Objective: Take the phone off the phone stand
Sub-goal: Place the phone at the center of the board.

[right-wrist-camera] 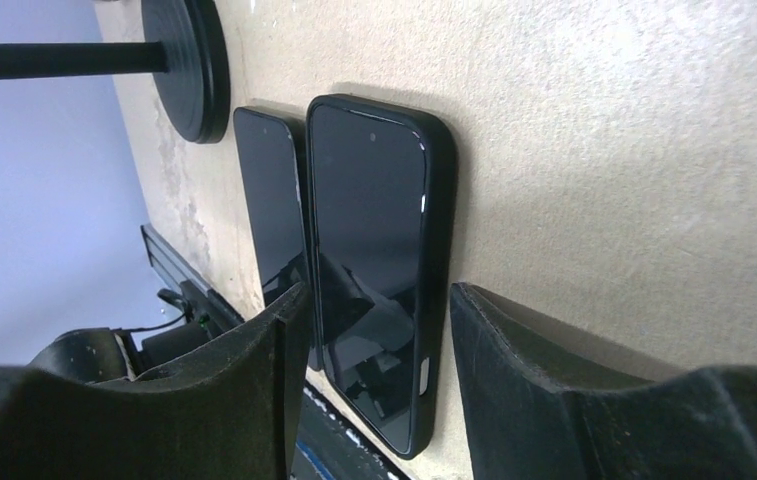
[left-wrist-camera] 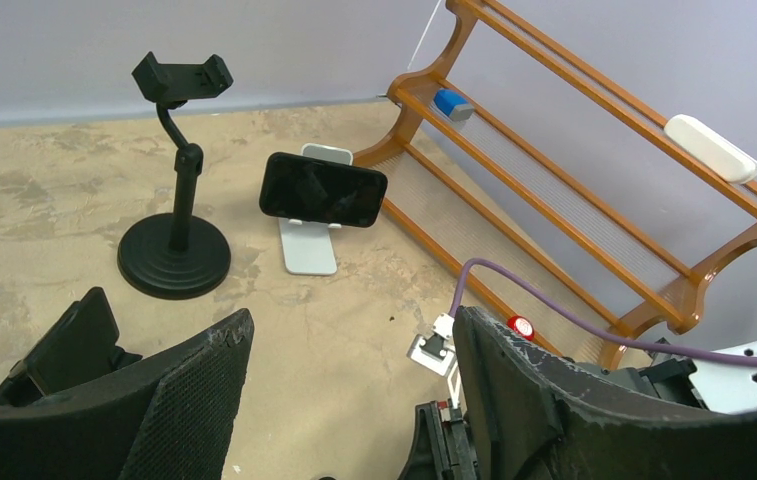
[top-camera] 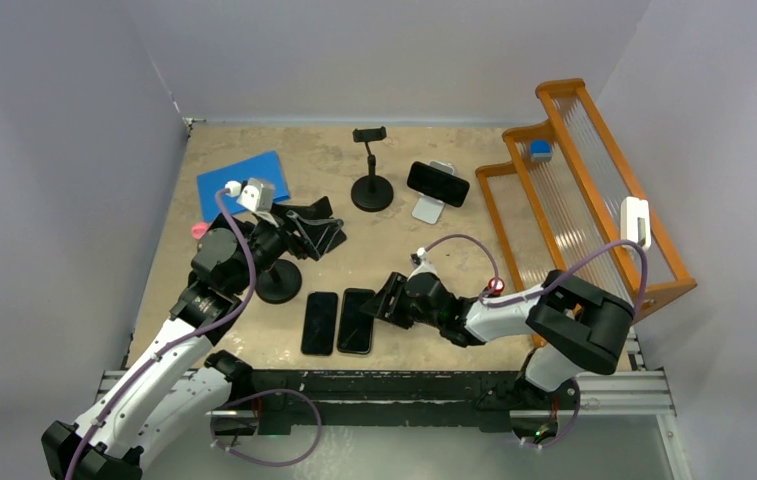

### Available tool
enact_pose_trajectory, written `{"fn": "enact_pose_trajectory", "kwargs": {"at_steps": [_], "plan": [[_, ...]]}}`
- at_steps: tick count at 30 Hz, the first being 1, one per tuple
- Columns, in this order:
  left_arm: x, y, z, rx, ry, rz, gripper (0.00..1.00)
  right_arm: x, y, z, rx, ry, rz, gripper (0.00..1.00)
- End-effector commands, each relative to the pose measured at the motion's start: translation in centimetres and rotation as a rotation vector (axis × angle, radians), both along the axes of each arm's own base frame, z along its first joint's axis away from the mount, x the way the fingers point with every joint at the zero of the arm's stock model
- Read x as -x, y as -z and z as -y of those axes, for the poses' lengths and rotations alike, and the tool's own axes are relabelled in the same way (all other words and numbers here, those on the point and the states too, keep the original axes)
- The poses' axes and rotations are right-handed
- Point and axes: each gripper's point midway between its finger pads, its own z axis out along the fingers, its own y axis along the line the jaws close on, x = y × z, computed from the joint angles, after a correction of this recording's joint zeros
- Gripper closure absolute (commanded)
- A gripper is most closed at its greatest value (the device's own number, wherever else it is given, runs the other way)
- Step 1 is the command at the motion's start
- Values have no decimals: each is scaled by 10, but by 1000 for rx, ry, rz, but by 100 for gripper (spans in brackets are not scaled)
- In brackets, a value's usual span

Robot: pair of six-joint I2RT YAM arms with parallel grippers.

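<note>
Black: three phones (top-camera: 320, 322) (top-camera: 356, 320) (top-camera: 438, 183), two flat on the table (top-camera: 304, 150), one on the white stand (top-camera: 428, 212); both arms' jaws open.

Robotics lab test cell — the left arm (top-camera: 144, 385) and right arm (top-camera: 574, 325) are bolted to a metal rail (top-camera: 614, 405) at the edge of a scuffed tan tabletop (top-camera: 424, 255), boxed in by plain pale walls (top-camera: 374, 50). Purple cables (top-camera: 459, 237) trail from the wrists. Staged props — a black pole stand (top-camera: 372, 185), a phone (top-camera: 438, 183) on a white stand (top-camera: 428, 211), two loose phones (top-camera: 320, 322), a blue mat (top-camera: 237, 178) and an orange wooden rack (top-camera: 594, 190) — are set out on the tabletop.
</note>
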Motion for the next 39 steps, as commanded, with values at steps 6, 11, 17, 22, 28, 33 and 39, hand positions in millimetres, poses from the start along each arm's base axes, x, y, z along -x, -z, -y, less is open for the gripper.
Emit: {"fn": "enact_pose_trajectory", "kwargs": {"at_steps": [6, 11, 17, 22, 28, 33, 39], "plan": [[3, -29, 1, 40, 13, 59, 29, -14, -14, 6, 62, 47, 58, 44], [3, -29, 2, 39, 13, 57, 29, -15, -16, -7, 53, -2, 81, 44], [2, -27, 1, 36, 9, 53, 29, -16, -17, -17, 40, -42, 98, 45], [2, -27, 1, 33, 7, 54, 29, -23, -31, -9, 66, -7, 142, 45], [-2, -22, 1, 7, -1, 54, 29, -42, -106, 18, 113, 37, 389, 42], [-20, -1, 0, -124, -38, 51, 29, -43, -196, 45, 91, 30, 676, 42], [-55, 12, 8, -375, -33, -97, 28, -29, -251, 72, 28, 30, 881, 42]]}}
